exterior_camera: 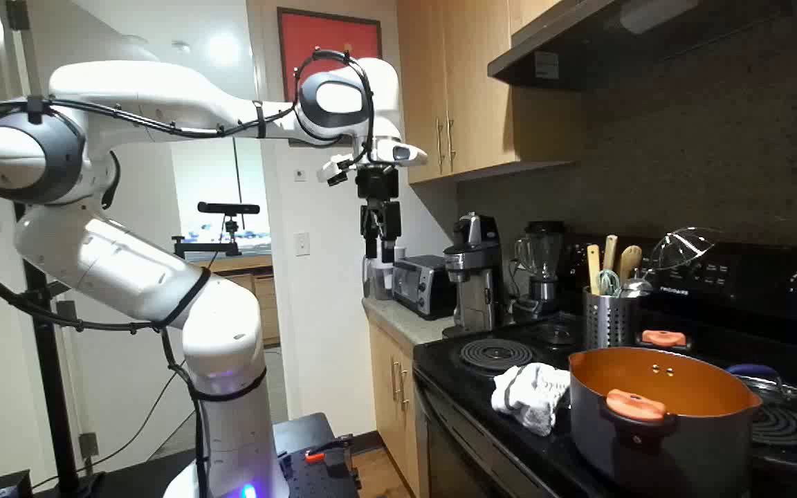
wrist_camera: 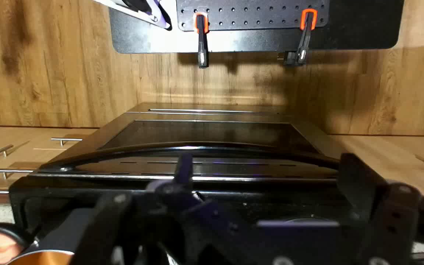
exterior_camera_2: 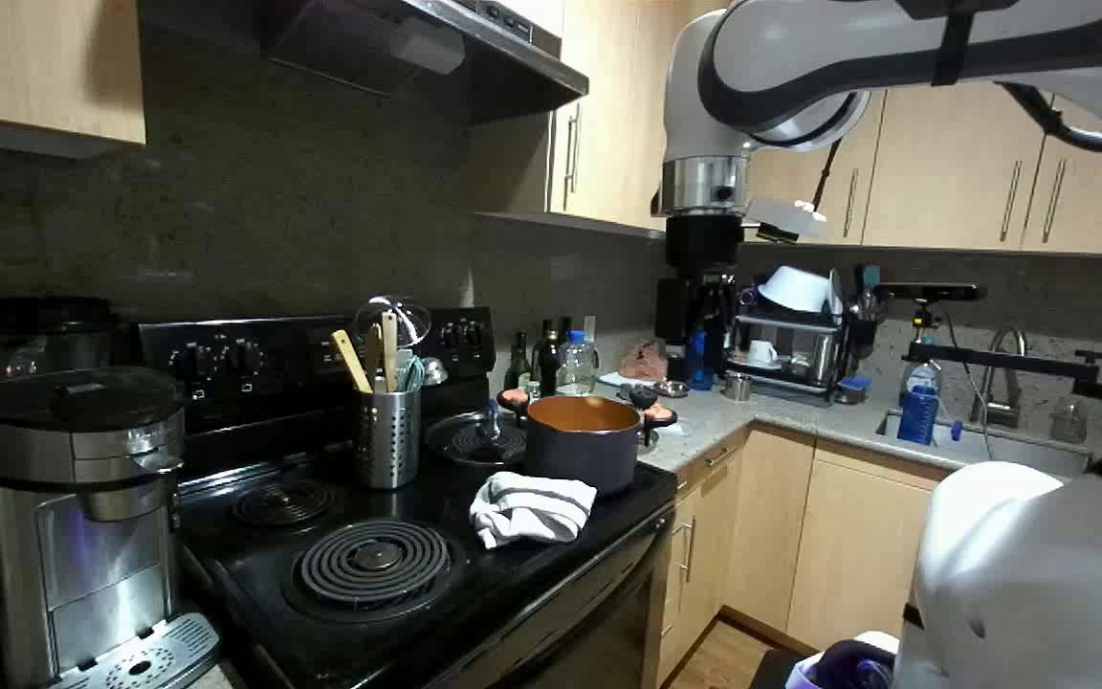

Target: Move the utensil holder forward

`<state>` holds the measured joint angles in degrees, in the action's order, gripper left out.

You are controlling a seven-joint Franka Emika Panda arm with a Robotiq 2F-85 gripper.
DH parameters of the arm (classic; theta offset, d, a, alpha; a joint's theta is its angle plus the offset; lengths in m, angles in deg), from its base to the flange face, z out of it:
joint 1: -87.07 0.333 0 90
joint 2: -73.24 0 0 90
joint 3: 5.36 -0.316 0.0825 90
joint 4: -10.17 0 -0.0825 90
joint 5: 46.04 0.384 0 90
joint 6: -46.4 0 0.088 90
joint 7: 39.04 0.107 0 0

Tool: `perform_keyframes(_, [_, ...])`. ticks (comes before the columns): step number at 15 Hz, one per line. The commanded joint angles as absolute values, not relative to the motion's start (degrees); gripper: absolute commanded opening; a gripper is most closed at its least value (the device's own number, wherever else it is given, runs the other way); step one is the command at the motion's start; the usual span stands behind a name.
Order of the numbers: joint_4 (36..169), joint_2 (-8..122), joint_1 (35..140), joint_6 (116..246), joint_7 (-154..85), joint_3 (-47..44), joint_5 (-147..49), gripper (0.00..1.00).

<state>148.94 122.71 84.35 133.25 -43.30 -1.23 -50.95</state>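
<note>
– Which step is going on here?

– I'm judging it the approach, with the grasp not yet starting. The fingers (wrist_camera: 359,184) are standing wide apart, holding nothing, and are hanging high, well away from the utensil holder (exterior_camera_2: 389,442).

– Where is that standing?

– It's standing upright on the far side of the black worktop (exterior_camera_2: 451,493), left of the pot (exterior_camera_2: 582,454) in both exterior views.

– So what is the next move calling for?

– Probably for crossing over, lowering past the wooden handles (exterior_camera: 593,268) and closing around the metal wall without knocking the pot. I'm not managing to tell which way "forward" is pointing.

– And are you counting?

– I'm counting one utensil holder, at least three wooden handles sticking out of it, one pot, one cloth (exterior_camera_2: 532,507) lying just beside it, one coffee machine (exterior_camera_2: 82,565), three burners (exterior_camera_2: 374,560) showing and, in the wrist view, two clamps (wrist_camera: 202,44).
</note>
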Motion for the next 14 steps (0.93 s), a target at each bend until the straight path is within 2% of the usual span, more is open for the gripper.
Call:
perform_keyframes(1, [148.8, 122.6, 84.6, 133.1, -43.2, -1.1, -51.0, 1.0])
perform_keyframes(8, [148.6, 122.4, 84.7, 133.3, -43.0, -1.2, -50.8, 1.0])
perform_keyframes(14, [145.4, 115.2, 84.4, 141.7, -32.6, -4.9, -42.1, 1.0])
